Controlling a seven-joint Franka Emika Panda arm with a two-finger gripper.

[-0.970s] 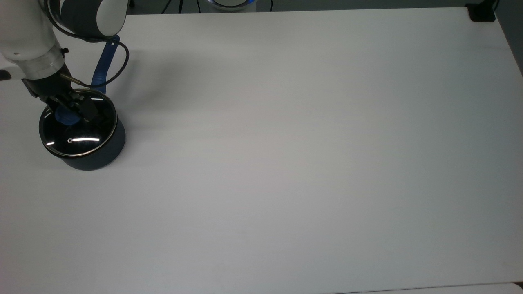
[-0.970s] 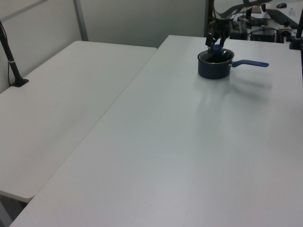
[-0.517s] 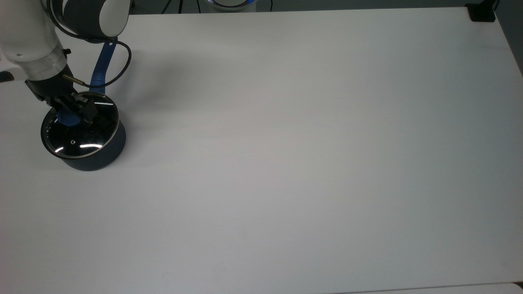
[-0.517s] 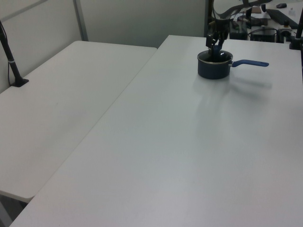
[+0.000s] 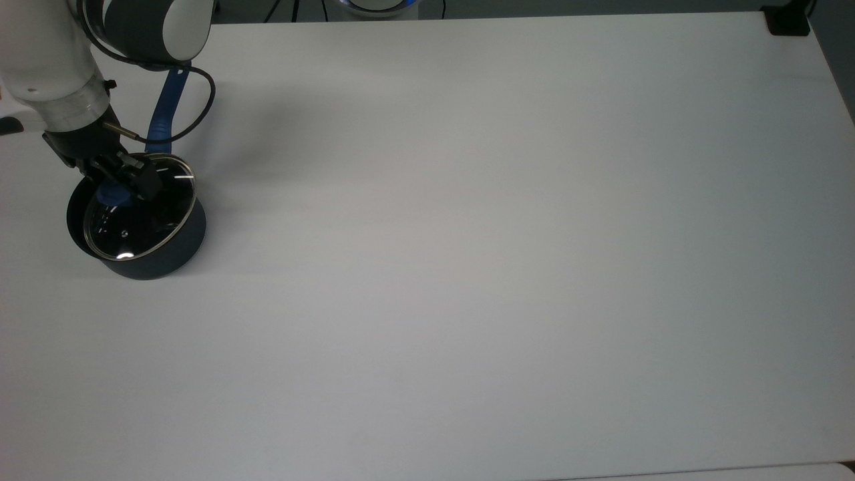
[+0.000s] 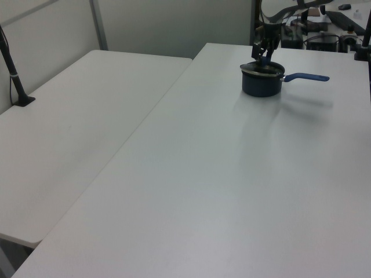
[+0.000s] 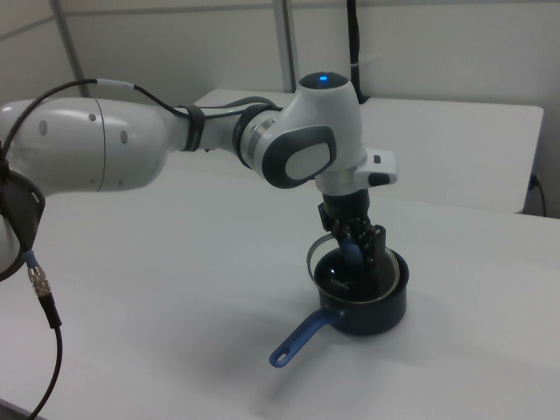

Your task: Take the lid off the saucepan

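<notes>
We see the gripper (image 5: 120, 184) closed on the blue knob (image 5: 111, 195) of the lid (image 5: 140, 214), which is tilted above the saucepan (image 5: 170, 257) at the top view's far left. The arm (image 5: 47, 60) hides part of the saucepan's handle (image 5: 160, 120), and the fingers half cover the knob.

no readable text, labels, brands, numbers or signs
</notes>
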